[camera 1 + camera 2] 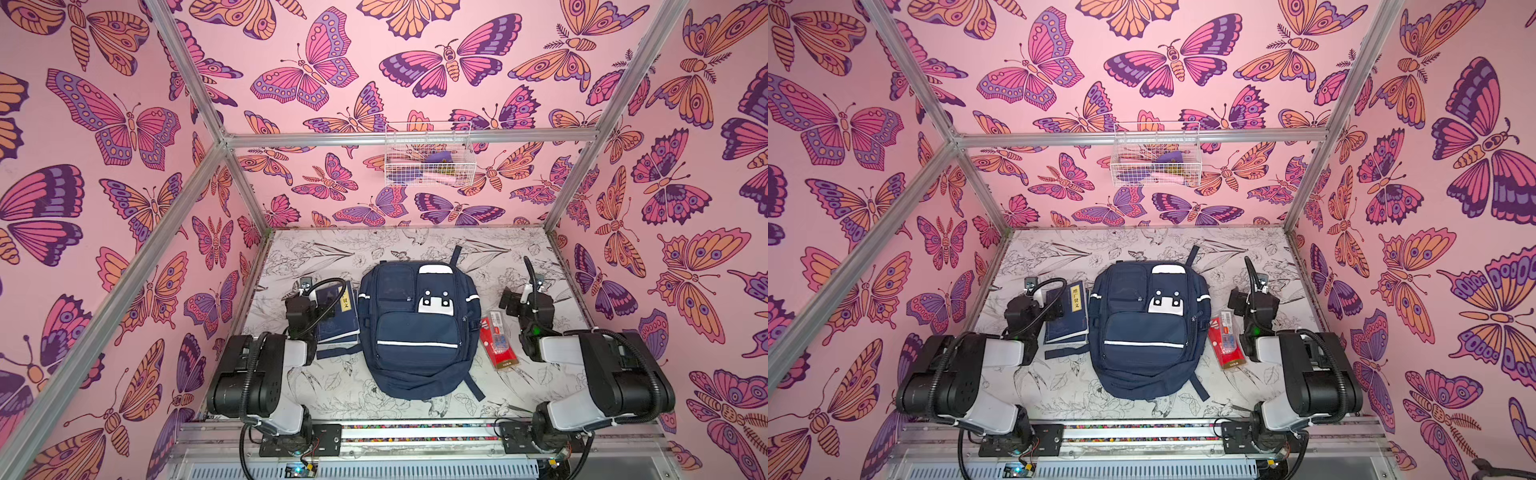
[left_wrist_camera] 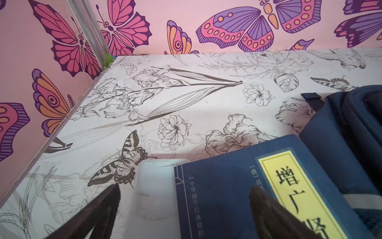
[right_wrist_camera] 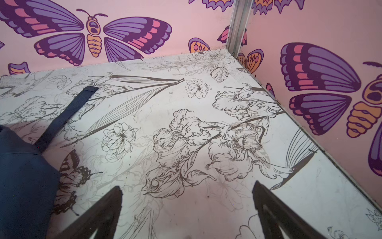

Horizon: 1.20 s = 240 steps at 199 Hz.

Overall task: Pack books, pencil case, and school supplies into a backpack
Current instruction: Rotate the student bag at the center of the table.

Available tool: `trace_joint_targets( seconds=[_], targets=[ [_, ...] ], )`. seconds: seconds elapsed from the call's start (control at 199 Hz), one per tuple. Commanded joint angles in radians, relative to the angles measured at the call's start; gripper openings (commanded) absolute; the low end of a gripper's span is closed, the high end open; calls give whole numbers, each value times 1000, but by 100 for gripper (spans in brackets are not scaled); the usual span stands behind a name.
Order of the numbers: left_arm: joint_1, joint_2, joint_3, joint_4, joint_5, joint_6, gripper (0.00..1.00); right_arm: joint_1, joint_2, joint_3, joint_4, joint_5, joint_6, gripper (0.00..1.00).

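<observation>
Floral tabletop: backpack flat at centre, books alongside. Left gripper over their corner, jaws wide, probably lining up pick. Right gripper wide, empty.

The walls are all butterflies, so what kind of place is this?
Probably a robot practice booth, not a bedroom. Metal frame bars hold printed butterfly walls, and a left arm and right arm are mounted at a small table holding a backpack.
</observation>
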Motion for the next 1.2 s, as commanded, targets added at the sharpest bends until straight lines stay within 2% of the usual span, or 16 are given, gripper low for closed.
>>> trace_joint_targets(
  seconds=[0.0, 0.306, 0.622, 0.692, 0.722, 0.788, 0.813, 0.843, 0.873, 0.898, 0.953, 0.993, 1.018, 1.068, 1.154, 1.199],
  targets=[
    [7, 3, 1, 12, 51, -2, 99, 4, -14, 12, -21, 13, 0, 99],
    [32, 1, 10, -5, 99, -23, 99, 4, -17, 13, -25, 14, 1, 99],
    [27, 1, 12, -16, 88, -21, 99, 4, -17, 12, -25, 14, 1, 99],
    [25, -15, 16, -31, 71, -17, 99, 5, -23, 9, 3, 39, 4, 99],
    [19, -56, 39, -113, 18, -26, 99, 11, -49, 9, 3, 39, -15, 99],
    [1, -198, 158, -433, -117, -69, 100, 107, -234, 114, -308, 229, -24, 99],
    [-16, -240, 195, -491, -211, -109, 98, 138, -314, 190, -545, 280, 23, 99],
    [-32, -311, 239, -577, -297, -187, 99, 157, -399, 303, -820, 291, 165, 99],
    [-35, -370, 291, -699, -280, -271, 97, 158, -464, 392, -1040, 255, 304, 99],
    [-39, -414, 331, -797, -252, -345, 96, 156, -505, 433, -1147, 216, 390, 99],
    [-74, -483, 394, -977, -215, -520, 93, 158, -588, 426, -1208, 156, 497, 99],
    [-135, -517, 415, -1060, -188, -609, 90, 155, -645, 370, -1200, 161, 631, 99],
    [-183, -532, 420, -1107, -178, -646, 90, 143, -679, 346, -1203, 121, 687, 99],
    [-301, -547, 419, -1175, -169, -685, 90, 127, -712, 338, -1223, 31, 708, 99],
    [-476, -542, 408, -1296, -123, -749, 91, 134, -635, 451, -1452, -56, 734, 99],
    [-547, -529, 402, -1357, -79, -786, 100, 155, -566, 526, -1565, -116, 725, 94]
  ],
)
